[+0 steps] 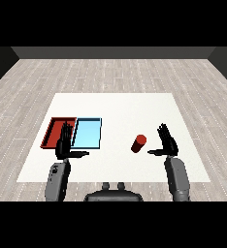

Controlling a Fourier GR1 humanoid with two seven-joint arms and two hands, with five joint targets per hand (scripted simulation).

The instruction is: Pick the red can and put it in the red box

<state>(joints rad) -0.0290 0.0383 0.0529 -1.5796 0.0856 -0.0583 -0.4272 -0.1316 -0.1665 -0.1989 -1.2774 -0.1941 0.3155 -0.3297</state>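
The red can (138, 143) stands upright on the white table, right of centre. My right hand (167, 141) is just to its right, fingers straight and thumb pointing toward the can, a small gap between them. The red tray (53, 128) lies at the left of the table, beside the light blue tray (88, 133). My left hand (64, 144) hovers over the near edge of the red tray, fingers straight and thumb out to the right, holding nothing.
The white table (115, 106) sits on a wood-plank floor, with a dark wall at the back. Both forearms come in from the lower corners.
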